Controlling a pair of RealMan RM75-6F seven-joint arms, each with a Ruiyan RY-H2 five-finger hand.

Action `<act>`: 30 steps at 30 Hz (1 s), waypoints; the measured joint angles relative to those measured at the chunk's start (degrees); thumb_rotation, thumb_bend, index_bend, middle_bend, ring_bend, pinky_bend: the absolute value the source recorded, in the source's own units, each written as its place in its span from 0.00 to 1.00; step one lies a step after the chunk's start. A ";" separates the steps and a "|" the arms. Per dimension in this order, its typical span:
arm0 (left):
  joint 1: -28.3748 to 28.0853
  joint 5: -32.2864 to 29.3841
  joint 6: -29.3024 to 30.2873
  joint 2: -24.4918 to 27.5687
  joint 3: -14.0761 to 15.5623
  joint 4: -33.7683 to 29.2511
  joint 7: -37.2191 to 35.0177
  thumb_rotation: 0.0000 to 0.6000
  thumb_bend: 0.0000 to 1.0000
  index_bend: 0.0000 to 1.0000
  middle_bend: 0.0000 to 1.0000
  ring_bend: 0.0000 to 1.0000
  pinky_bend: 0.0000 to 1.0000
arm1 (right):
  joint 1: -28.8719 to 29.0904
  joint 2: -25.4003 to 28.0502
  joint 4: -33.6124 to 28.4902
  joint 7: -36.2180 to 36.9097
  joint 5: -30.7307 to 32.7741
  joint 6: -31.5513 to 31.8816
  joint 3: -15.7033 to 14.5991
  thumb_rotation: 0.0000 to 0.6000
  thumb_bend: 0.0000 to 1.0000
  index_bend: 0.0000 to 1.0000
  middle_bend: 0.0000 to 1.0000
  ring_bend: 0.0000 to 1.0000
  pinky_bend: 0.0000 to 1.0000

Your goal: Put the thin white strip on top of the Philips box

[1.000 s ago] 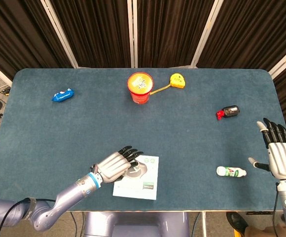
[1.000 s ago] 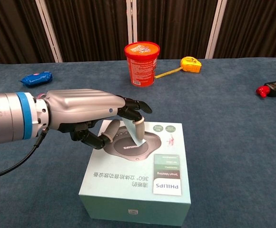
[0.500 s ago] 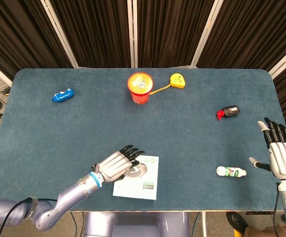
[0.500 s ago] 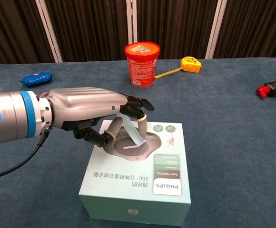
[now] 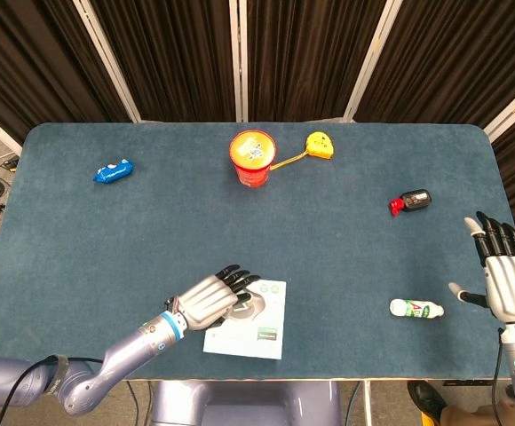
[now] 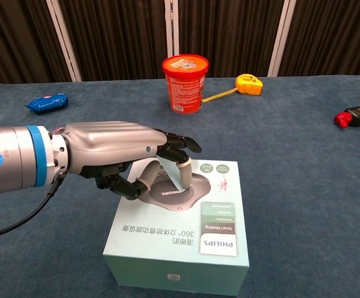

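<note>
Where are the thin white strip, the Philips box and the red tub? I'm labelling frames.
thin white strip [image 6: 175,174], chest view, mid-length.
Philips box [image 6: 186,239], chest view, bare top face.
red tub [image 5: 252,160], head view, lid.

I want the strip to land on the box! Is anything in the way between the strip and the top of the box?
Nothing visible is in the way. The left hand pinches the thin white strip right over the Philips box, and the box top just below the strip is bare. The strip's lower end looks at or very near the top; contact is hard to tell.

White strip half behind fingers
</note>
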 measured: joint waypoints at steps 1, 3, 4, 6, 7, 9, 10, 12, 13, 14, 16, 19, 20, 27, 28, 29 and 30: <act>-0.02 0.02 0.08 0.02 -0.07 -0.06 0.02 1.00 1.00 0.31 0.00 0.00 0.00 | 0.00 0.00 0.01 0.01 0.01 -0.01 0.01 1.00 0.00 0.07 0.00 0.00 0.00; -0.03 0.18 0.30 0.10 -0.20 -0.16 0.08 1.00 1.00 0.31 0.00 0.00 0.00 | 0.00 0.01 0.00 0.08 0.00 -0.04 0.01 1.00 0.00 0.07 0.00 0.00 0.00; -0.04 0.35 0.47 0.13 -0.28 -0.17 0.17 1.00 1.00 0.31 0.00 0.00 0.00 | 0.00 0.02 0.03 0.06 -0.02 -0.05 0.01 1.00 0.00 0.07 0.00 0.00 0.00; -0.04 0.72 0.89 0.18 -0.46 -0.20 0.40 1.00 1.00 0.31 0.00 0.00 0.00 | 0.00 0.01 0.03 0.07 -0.03 -0.05 0.02 1.00 0.00 0.07 0.00 0.00 0.00; -0.04 0.75 1.04 0.18 -0.60 -0.29 0.40 1.00 1.00 0.31 0.00 0.00 0.00 | 0.00 0.01 0.02 0.12 -0.03 -0.05 0.02 1.00 0.00 0.07 0.00 0.00 0.00; -0.10 0.44 0.88 0.17 -0.76 -0.37 0.18 1.00 1.00 0.31 0.00 0.00 0.00 | -0.01 0.01 0.03 0.12 -0.03 -0.07 0.02 1.00 0.00 0.07 0.00 0.00 0.00; -0.23 0.22 0.65 0.14 -0.84 -0.33 0.14 1.00 1.00 0.31 0.00 0.00 0.00 | -0.01 0.00 0.04 0.12 -0.02 -0.09 0.03 1.00 0.00 0.07 0.00 0.00 0.00; -0.43 -0.02 0.38 -0.02 -0.84 -0.07 0.37 1.00 1.00 0.31 0.00 0.00 0.00 | -0.02 0.00 0.06 0.13 0.00 -0.10 0.02 1.00 0.00 0.07 0.00 0.00 0.00; -0.51 -0.26 0.23 -0.17 -0.80 0.06 0.45 1.00 1.00 0.31 0.00 0.00 0.00 | -0.03 0.00 0.06 0.13 0.00 -0.08 0.03 1.00 0.00 0.07 0.00 0.00 0.00; -0.56 -0.44 0.11 -0.28 -0.75 0.14 0.50 1.00 1.00 0.31 0.00 0.00 0.00 | -0.04 0.01 0.07 0.13 -0.02 -0.06 0.03 1.00 0.00 0.07 0.00 0.00 0.00; -0.68 -0.82 -0.16 -0.49 -0.56 0.30 0.72 1.00 1.00 0.31 0.00 0.00 0.00 | -0.06 0.02 0.03 0.14 -0.10 -0.01 0.03 1.00 0.00 0.07 0.00 0.00 0.00; -0.75 -1.09 -0.18 -0.61 -0.47 0.33 0.81 1.00 1.00 0.31 0.00 0.00 0.00 | -0.09 0.06 0.01 0.18 -0.10 0.04 0.05 1.00 0.00 0.07 0.00 0.00 0.00; -0.75 -1.11 -0.13 -0.60 -0.47 0.32 0.85 1.00 1.00 0.31 0.00 0.00 0.00 | -0.10 0.08 0.00 0.22 -0.09 0.04 0.06 1.00 0.00 0.07 0.00 0.00 0.00; -0.63 -0.88 0.50 -0.09 -0.65 -0.34 0.71 1.00 1.00 0.31 0.00 0.00 0.00 | -0.15 0.17 -0.04 0.41 -0.05 0.07 0.13 1.00 0.00 0.07 0.00 0.00 0.00; -0.56 -0.59 0.68 0.07 -0.66 -0.50 0.66 1.00 1.00 0.31 0.00 0.00 0.00 | -0.16 0.18 -0.04 0.42 -0.06 0.08 0.13 1.00 0.00 0.07 0.00 0.00 0.00; -0.49 -0.31 0.78 0.25 -0.63 -0.68 0.61 1.00 1.00 0.31 0.00 0.00 0.00 | -0.16 0.19 -0.04 0.42 -0.07 0.10 0.14 1.00 0.00 0.07 0.00 0.00 0.00; -0.42 -0.02 0.83 0.49 -0.55 -0.93 0.53 1.00 1.00 0.31 0.00 0.00 0.00 | -0.16 0.20 -0.07 0.44 -0.08 0.10 0.14 1.00 0.00 0.07 0.00 0.00 0.00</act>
